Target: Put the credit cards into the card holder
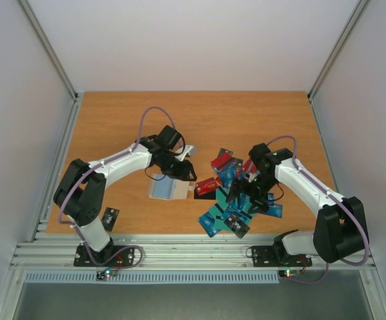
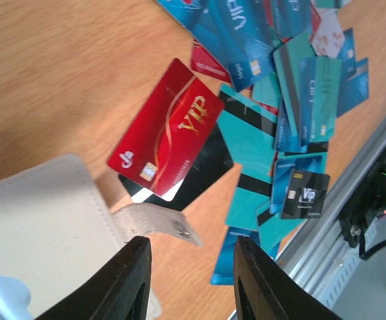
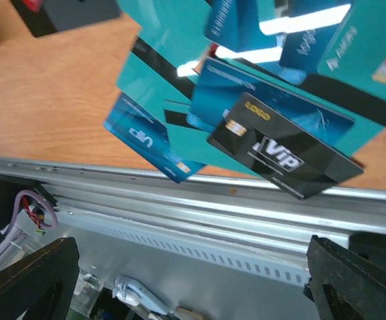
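Right claw wide over the heap, nothing in it.
The right gripper (image 3: 189, 248) hung spread and empty above the credit cards (image 3: 179, 80), heaped by the worktop's (image 1: 246, 113) near edge, right of middle. The left gripper (image 2: 193, 247) stood half spread at the card holder (image 2: 39, 227), just left of the heap — pinching it or not, I couldn't tell. Trouble looked likely: the cards lay flat and overlapped, so a pinch might lift two or skid one. The black VIP card (image 3: 283, 157) poked out over the metal rail (image 3: 213, 207) — a nudge could tip it off. Bare wood lay beyond, with white panels (image 1: 193, 40) all round.
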You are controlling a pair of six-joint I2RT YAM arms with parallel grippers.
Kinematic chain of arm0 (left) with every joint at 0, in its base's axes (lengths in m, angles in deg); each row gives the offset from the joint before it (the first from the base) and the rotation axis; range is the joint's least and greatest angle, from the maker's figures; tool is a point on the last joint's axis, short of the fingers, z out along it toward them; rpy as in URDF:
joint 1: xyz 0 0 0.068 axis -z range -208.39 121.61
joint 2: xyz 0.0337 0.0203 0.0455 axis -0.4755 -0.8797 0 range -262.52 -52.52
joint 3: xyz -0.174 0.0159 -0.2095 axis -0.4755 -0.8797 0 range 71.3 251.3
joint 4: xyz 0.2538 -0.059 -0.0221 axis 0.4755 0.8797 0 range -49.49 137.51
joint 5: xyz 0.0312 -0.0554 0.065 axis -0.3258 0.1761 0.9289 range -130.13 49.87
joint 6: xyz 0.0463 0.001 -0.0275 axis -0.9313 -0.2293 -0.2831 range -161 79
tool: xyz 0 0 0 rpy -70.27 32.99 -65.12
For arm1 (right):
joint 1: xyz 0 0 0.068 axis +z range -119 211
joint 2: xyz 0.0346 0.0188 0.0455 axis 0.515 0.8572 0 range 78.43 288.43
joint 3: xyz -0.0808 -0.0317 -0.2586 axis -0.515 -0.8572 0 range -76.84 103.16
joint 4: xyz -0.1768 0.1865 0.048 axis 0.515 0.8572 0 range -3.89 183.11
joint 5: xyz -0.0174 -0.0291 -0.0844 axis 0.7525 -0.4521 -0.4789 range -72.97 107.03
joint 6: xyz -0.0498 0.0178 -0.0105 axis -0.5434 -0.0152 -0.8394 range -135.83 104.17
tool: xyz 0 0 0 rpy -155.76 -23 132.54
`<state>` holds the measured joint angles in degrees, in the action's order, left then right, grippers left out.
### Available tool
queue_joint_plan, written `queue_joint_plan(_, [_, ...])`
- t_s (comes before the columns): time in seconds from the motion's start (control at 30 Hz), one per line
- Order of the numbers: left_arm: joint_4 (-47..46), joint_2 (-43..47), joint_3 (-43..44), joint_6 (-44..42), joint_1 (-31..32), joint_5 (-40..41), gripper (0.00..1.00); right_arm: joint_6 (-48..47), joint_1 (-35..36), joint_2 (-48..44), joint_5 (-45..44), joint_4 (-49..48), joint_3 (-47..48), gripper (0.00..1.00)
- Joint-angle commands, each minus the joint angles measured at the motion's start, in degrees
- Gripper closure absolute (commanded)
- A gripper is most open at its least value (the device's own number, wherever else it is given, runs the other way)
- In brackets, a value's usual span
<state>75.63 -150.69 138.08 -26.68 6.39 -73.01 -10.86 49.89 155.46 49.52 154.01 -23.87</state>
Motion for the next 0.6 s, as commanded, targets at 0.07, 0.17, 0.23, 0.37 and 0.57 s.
queue_joint_plan(0.07, [5.3,2.3,5.5,-4.4,3.4,-4.4,0.64,3.2,-0.3,-2.3,-0.5,4.6,-3.0,0.06])
queue_joint_plan(0.17, [6.0,1.4,7.3,-5.0,5.4,-8.0,0.64,4.3,-0.3,-2.6,-0.4,5.7,-4.6,0.05])
queue_joint_plan(0.23, [6.9,0.0,8.5,-4.9,7.3,-9.9,0.64,5.2,-0.3,-3.0,-0.8,6.6,-6.2,0.05])
queue_joint_plan(0.37, [6.1,-2.3,8.5,-5.3,12.1,-12.0,0.64,7.2,-0.3,-5.2,0.1,3.7,-11.5,0.05])
queue_joint_plan(0.57, [3.7,-5.8,8.0,-3.9,17.6,-13.7,0.64,12.8,-0.3,-9.3,2.8,-5.1,-21.3,0.08])
